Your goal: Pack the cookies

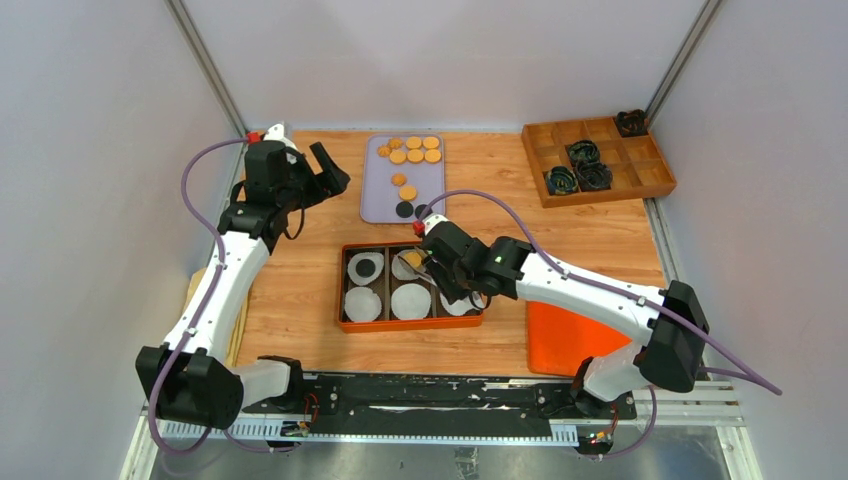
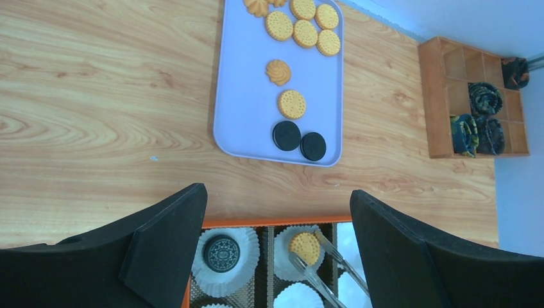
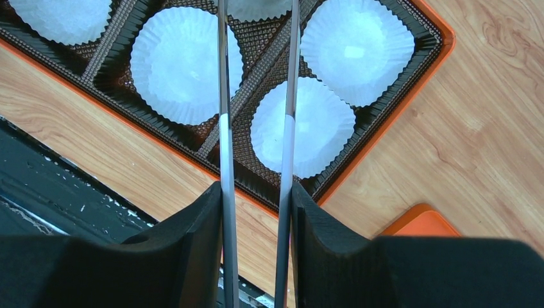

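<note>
Several golden round cookies (image 1: 414, 149) lie on a lavender tray (image 1: 378, 205), with two dark cookies (image 2: 286, 135) at its near end; they also show in the left wrist view (image 2: 292, 104). An orange box (image 1: 343, 290) holds white paper liners. One liner holds a dark cookie (image 2: 221, 253). My right gripper (image 1: 440, 262) is shut on metal tongs (image 3: 221, 128). The tong tips straddle a golden cookie (image 2: 305, 247) in the upper middle cell's liner. My left gripper (image 1: 330, 172) is open and empty, above the table left of the tray; in its wrist view (image 2: 277, 192) it looks down at the box's far edge.
A wooden compartment box (image 1: 640, 150) with dark rolled items stands at the back right. An orange mat (image 1: 565, 335) lies right of the box at the front. A black rail (image 1: 430, 395) runs along the near edge. Grey walls enclose the table.
</note>
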Robot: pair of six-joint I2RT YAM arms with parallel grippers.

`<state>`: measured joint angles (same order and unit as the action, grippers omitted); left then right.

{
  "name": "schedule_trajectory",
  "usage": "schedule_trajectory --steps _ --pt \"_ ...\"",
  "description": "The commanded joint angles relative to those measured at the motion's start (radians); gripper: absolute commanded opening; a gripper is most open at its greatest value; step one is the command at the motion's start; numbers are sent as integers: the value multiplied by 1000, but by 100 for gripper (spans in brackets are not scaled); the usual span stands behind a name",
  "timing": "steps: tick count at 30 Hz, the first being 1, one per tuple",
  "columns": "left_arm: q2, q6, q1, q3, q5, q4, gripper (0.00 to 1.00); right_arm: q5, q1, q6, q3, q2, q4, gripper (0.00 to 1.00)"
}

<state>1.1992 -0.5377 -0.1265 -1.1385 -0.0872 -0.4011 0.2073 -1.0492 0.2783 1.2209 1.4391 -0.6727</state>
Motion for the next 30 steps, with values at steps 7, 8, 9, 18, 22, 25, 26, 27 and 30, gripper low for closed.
schedule_trajectory --steps 7,8,9,18,22,25,26,27,30 --pt "-38 5 1 4 -80 57 92 13 -9 31 49 -34 -29 56" --pt "-38 6 2 4 -82 57 92 14 -9 31 50 -33 -30 57" --pt "-40 8 2 6 -84 60 92 19 -9 30 51 -31 -28 58" --pt "-47 12 2 3 -92 68 93 82 -9 8 106 -57 -14 50" --pt "-45 8 2 -1 -97 71 93 165 -7 -33 152 -45 36 51" --pt "-43 8 2 0 -91 72 93 206 19 -78 193 15 81 53" --pt "-40 8 2 1 -90 72 93 210 32 -89 217 48 88 53" --pt "-39 10 2 -1 -90 70 93 213 45 -99 248 83 89 54" --pt "-38 17 2 -1 -88 64 93 211 78 -121 332 191 101 54"
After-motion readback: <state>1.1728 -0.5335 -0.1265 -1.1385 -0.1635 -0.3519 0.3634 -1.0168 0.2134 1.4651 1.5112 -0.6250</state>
